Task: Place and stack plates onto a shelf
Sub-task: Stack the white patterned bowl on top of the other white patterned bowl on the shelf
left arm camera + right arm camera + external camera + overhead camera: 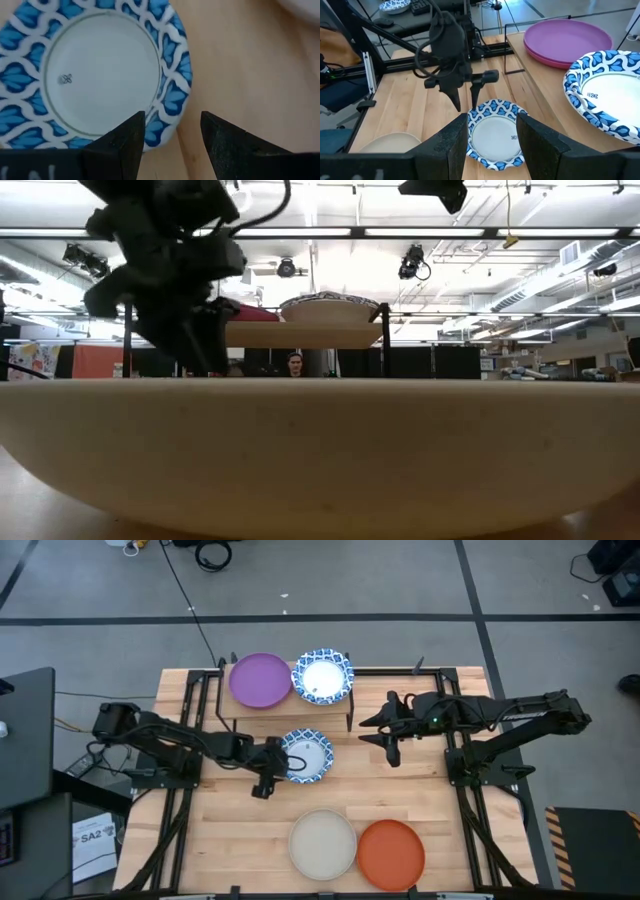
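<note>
A white plate with a blue patterned rim [305, 755] lies flat on the table, in front of the shelf [350, 702]. My left gripper [172, 131] hangs open over this plate's left rim [481, 106], pointing steeply down. One finger is above the rim and the other above the bare wood beside it. On the shelf lie a purple plate [260, 680] and a second blue-rimmed plate [322, 677]. A pinkish rim [555, 60] shows under the purple plate. My right gripper [385, 735] waits open in the air right of the shelf.
A beige plate [322, 843] and an orange plate [391, 852] lie side by side near the table's front edge. In the low view the beige plate [320, 450] fills the foreground. Black frame rails [190, 710] run along both sides of the table.
</note>
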Tool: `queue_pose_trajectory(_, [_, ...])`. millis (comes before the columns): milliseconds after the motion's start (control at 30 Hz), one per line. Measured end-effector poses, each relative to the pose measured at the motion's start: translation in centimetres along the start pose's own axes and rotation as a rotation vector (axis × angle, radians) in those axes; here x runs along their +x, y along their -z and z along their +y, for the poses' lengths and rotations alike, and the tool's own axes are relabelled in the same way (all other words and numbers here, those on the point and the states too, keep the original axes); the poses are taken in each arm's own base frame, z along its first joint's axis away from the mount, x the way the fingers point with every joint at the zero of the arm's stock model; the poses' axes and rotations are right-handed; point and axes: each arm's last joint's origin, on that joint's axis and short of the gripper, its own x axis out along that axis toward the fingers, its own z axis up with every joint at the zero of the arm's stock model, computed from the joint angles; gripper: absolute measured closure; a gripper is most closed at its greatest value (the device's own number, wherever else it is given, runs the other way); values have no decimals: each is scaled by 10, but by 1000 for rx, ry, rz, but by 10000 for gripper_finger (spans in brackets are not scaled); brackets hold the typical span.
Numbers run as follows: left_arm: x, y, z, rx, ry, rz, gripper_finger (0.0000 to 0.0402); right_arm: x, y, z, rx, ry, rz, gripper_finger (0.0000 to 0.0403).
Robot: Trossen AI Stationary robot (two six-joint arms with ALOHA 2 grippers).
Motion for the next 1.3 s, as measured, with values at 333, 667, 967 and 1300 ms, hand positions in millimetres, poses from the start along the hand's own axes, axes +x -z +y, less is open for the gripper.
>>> queue_pose_trajectory(333, [18,6,-1,20,-19,76,226,7,3,0,-3,4,27,229])
queue_pose_trajectory(667, [19,5,-1,21,-24,72,282,9,3,1,-4,5,28,229])
queue_pose_trajectory(967, [19,5,-1,21,-29,70,346,9,3,1,-4,5,28,229])
queue_pose_trajectory(1300, [18,4,-2,22,-25,65,369,9,3,1,-4,5,28,229])
